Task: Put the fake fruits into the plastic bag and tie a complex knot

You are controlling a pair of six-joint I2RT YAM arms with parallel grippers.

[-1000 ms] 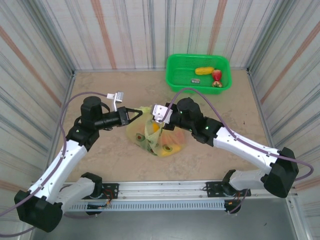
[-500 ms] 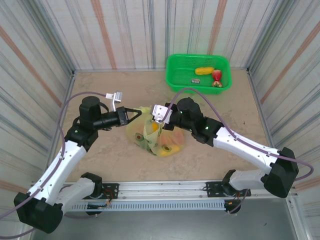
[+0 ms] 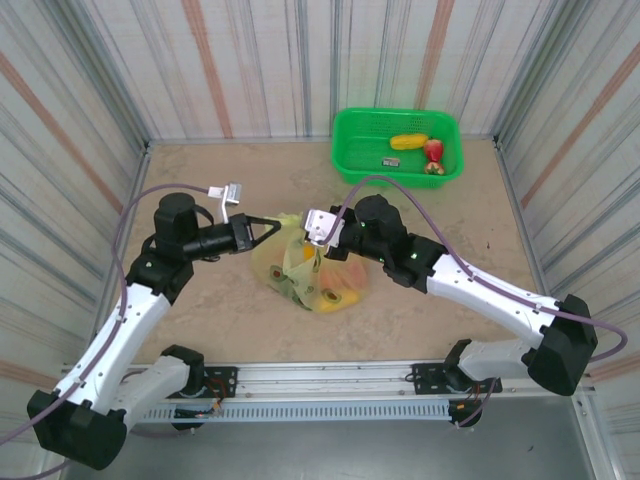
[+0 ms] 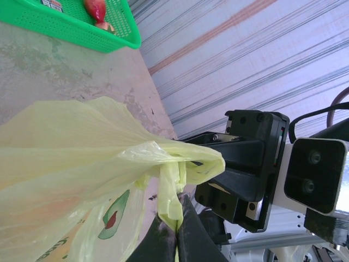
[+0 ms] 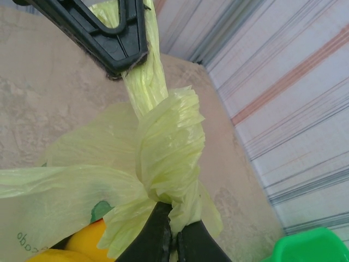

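Observation:
The yellow-green plastic bag (image 3: 310, 272) sits mid-table, with fake fruits (image 3: 336, 296) showing through it as yellow and orange. Its handle strips are wound into a knot (image 5: 170, 146) at the top. My left gripper (image 3: 277, 226) reaches in from the left. In the left wrist view it (image 4: 177, 225) is shut on one strip's end. My right gripper (image 3: 312, 246) comes from the right. In the right wrist view it (image 5: 174, 232) is shut on the other strip just below the knot. A yellow fruit (image 5: 82, 246) lies inside the bag under the knot.
A green mesh basket (image 3: 346, 152) stands at the back right, holding a yellow fruit (image 3: 408, 141) and a red one (image 3: 434, 150). Striped walls close in the table on three sides. The arms' mounting rail (image 3: 330, 395) runs along the near edge.
My left gripper has drawn slightly to the left with its strip. The right arm and the bag have hardly moved.

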